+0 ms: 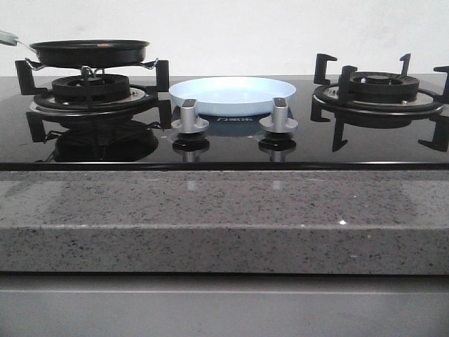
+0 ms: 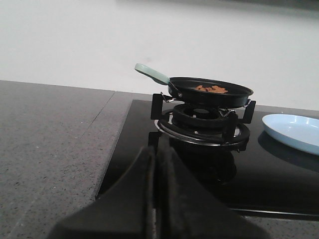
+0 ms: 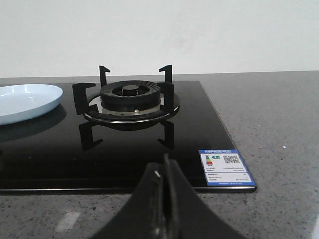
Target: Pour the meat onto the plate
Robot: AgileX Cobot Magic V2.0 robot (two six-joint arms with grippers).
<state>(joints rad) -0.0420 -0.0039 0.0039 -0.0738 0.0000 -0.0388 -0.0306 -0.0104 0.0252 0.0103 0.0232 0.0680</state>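
A black frying pan [image 1: 90, 50] with a pale green handle [image 2: 152, 73] sits on the left burner [image 1: 91, 91]. Reddish-brown meat chunks [image 2: 211, 89] lie inside the pan, visible only in the left wrist view. The pale blue-white plate [image 1: 233, 95] rests empty on the black glass hob between the two burners; it also shows in the left wrist view [image 2: 294, 130] and the right wrist view [image 3: 25, 102]. My left gripper [image 2: 158, 149] is shut and empty, low over the hob's front left corner. My right gripper [image 3: 163, 167] is shut and empty at the hob's front edge. Neither gripper shows in the front view.
The right burner [image 1: 379, 91] with its black pan supports stands bare. Two silver knobs [image 1: 190, 116] stand in front of the plate. A blue-white energy label [image 3: 225, 167] sticks on the hob's front right corner. Grey speckled stone counter [image 1: 224, 217] surrounds the hob.
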